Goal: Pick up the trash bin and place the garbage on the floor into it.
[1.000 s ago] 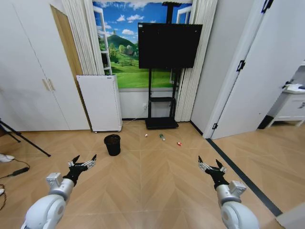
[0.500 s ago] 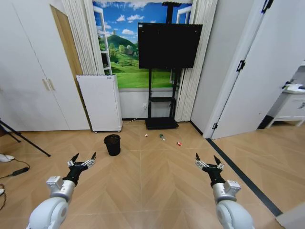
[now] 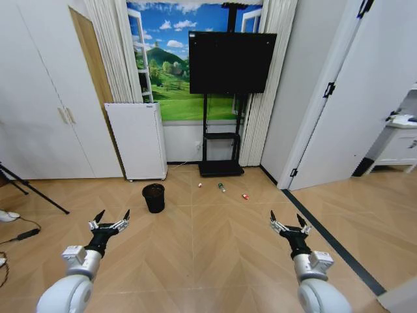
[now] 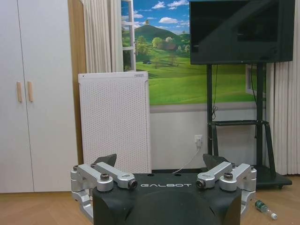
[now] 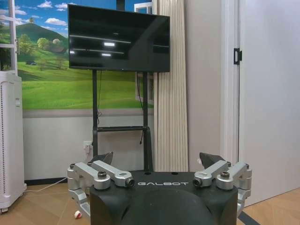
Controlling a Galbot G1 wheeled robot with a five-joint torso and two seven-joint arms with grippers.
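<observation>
The trash bin [image 3: 154, 197], small, black and round, stands upright on the wood floor in front of the white appliance. The garbage lies to its right, near the TV stand: a white-and-red scrap [image 3: 200, 186], a small clear bottle [image 3: 221, 188] and a red bit [image 3: 245, 196]. My left gripper [image 3: 109, 220] hovers open, low and short of the bin. My right gripper [image 3: 289, 223] hovers open on the other side, short of the garbage. The left wrist view shows the left gripper [image 4: 161, 161] holding nothing and the bottle [image 4: 265, 209]. In the right wrist view the right gripper [image 5: 157, 158] holds nothing and the scrap [image 5: 78, 214] lies on the floor.
A tall white perforated appliance [image 3: 137, 139] stands against the back wall. Beside it is a black TV on a stand [image 3: 221, 168]. A tripod leg [image 3: 32, 191] and cables cross the floor at far left. White doors [image 3: 345, 104] and a dark floor strip [image 3: 332, 241] bound the right.
Both grippers have turned slightly at the wrist, so their fingers stand more level. The arms have shifted a little. The bin and the litter lie where they were.
</observation>
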